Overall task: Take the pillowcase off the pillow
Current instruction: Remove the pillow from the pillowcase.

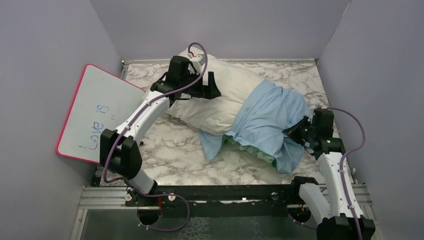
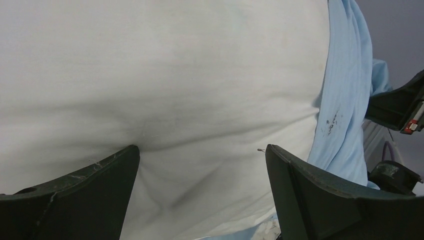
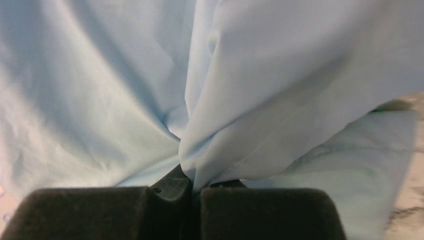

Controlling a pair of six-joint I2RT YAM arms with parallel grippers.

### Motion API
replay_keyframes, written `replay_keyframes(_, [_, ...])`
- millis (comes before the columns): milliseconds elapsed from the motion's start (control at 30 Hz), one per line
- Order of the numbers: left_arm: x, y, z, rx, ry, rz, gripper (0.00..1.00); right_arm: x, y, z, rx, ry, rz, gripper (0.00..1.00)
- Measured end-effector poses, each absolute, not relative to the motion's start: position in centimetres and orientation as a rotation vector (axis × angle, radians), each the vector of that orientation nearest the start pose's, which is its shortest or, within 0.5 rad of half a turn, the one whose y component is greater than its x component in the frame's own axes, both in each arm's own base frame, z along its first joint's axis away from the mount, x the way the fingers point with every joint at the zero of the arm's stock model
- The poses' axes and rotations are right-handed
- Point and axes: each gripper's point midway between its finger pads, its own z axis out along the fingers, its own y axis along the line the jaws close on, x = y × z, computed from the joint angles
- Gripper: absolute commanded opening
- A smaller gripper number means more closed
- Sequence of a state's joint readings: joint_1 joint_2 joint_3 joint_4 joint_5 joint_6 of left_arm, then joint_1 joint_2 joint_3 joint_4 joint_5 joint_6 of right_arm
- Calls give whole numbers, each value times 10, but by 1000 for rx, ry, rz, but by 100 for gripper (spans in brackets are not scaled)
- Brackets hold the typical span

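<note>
The cream-white pillow (image 1: 220, 97) lies slantwise across the marble table, its right part still inside the light blue pillowcase (image 1: 267, 122). A teal-green patterned edge of the case shows at its lower hem. My left gripper (image 1: 210, 85) hovers open over the pillow's bare left part, and in the left wrist view the pillow (image 2: 175, 75) fills the space between its wide-apart jaws (image 2: 202, 165), with the pillowcase (image 2: 345, 95) at the right. My right gripper (image 1: 296, 131) is shut on a gathered fold of the pillowcase (image 3: 250, 100) at its right end, the fabric pinched between the fingers (image 3: 196, 192).
A pink-framed whiteboard (image 1: 97, 112) with blue writing leans against the left wall. The marble table (image 1: 170, 155) is walled on three sides. The black rail with the arm bases (image 1: 225, 192) runs along the near edge.
</note>
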State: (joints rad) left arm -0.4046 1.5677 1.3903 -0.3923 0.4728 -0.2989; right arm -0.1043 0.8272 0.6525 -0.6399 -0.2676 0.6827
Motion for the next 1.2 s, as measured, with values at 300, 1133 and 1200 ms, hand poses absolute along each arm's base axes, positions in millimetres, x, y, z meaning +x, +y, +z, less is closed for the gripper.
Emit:
replay_keyframes(300, [368, -299, 238, 554, 2138, -872, 96, 226, -11, 187, 997, 2086, 230, 1])
replay_keyframes(1133, [401, -281, 178, 396, 2273, -811, 95, 250, 60, 164, 738, 2224, 702, 77])
replay_keyframes(1200, [399, -281, 179, 401, 2269, -825, 95, 250, 67, 147, 747, 2265, 761, 78])
